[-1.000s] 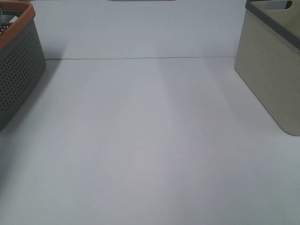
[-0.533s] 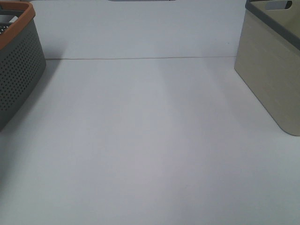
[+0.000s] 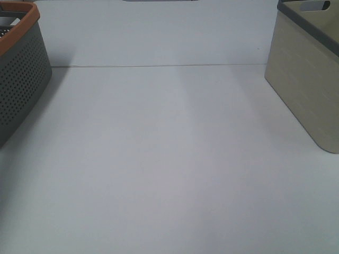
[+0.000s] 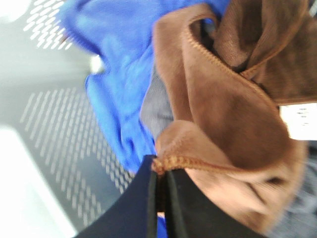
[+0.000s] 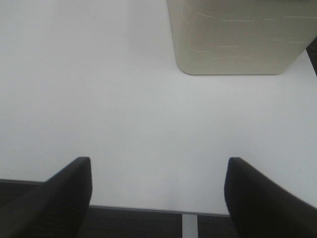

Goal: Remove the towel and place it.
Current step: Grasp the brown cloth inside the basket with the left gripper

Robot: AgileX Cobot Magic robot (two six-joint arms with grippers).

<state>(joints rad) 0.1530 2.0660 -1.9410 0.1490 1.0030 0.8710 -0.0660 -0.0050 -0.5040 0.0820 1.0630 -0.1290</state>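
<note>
In the left wrist view my left gripper (image 4: 159,173) is shut, its dark fingers pinching an edge fold of a brown towel (image 4: 233,114). The towel lies crumpled over a blue cloth (image 4: 119,74) inside the perforated grey basket (image 4: 54,129). That basket shows in the exterior high view (image 3: 21,74) at the far left, with an orange rim; neither gripper shows there. My right gripper (image 5: 157,191) is open and empty, hovering above the white table near its front edge.
A beige bin with a dark rim (image 3: 307,79) stands at the right back of the table and also shows in the right wrist view (image 5: 237,34). A white label (image 4: 299,121) hangs on the towel. The white table (image 3: 169,159) spreads between the two containers.
</note>
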